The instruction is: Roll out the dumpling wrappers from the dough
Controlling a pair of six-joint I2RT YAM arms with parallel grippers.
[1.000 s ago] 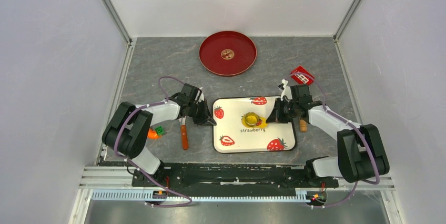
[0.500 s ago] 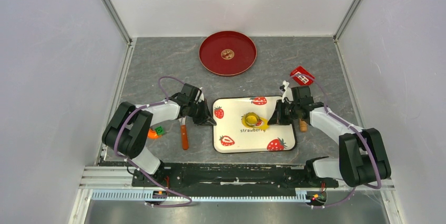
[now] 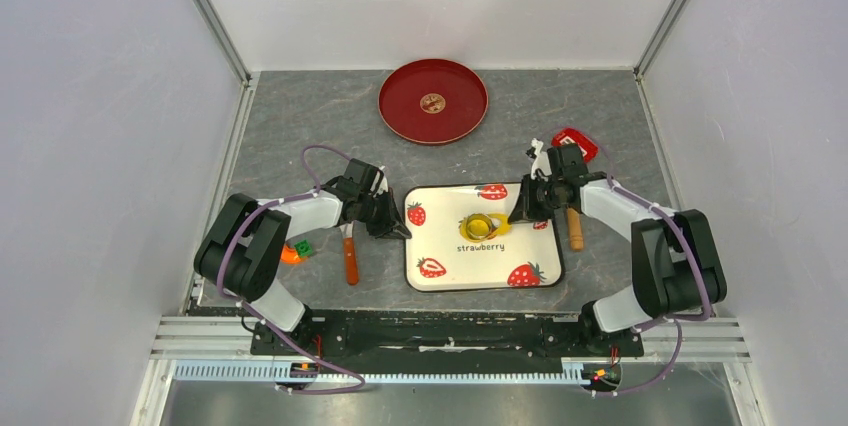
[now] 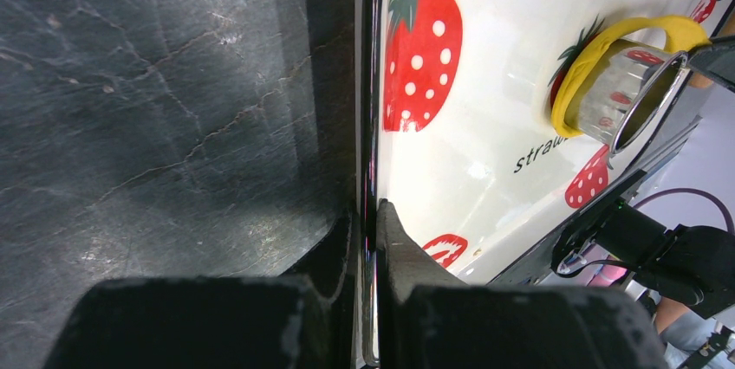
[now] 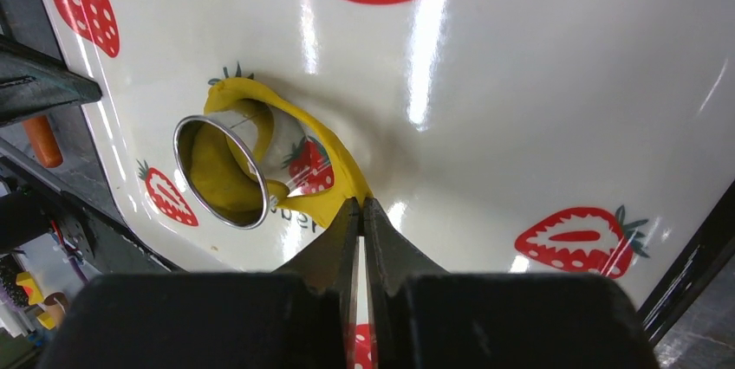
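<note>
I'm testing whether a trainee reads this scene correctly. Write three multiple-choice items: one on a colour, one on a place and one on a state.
1. What colour is the round plate at the far side of the table?
A. blue
B. red
C. white

2. Where does the metal ring stand?
A. on the yellow dough on the tray
B. in the round plate
C. on the bare table

3. How is the left gripper?
A. open, holding nothing
B. shut on the yellow dough
C. shut on the tray's left rim

Answers:
1 B: the top view shows the plate plainly red.
2 A: both wrist views show yellow dough spreading from under the ring on the tray.
3 C: the left wrist view shows its fingers pinching the rim.
</note>
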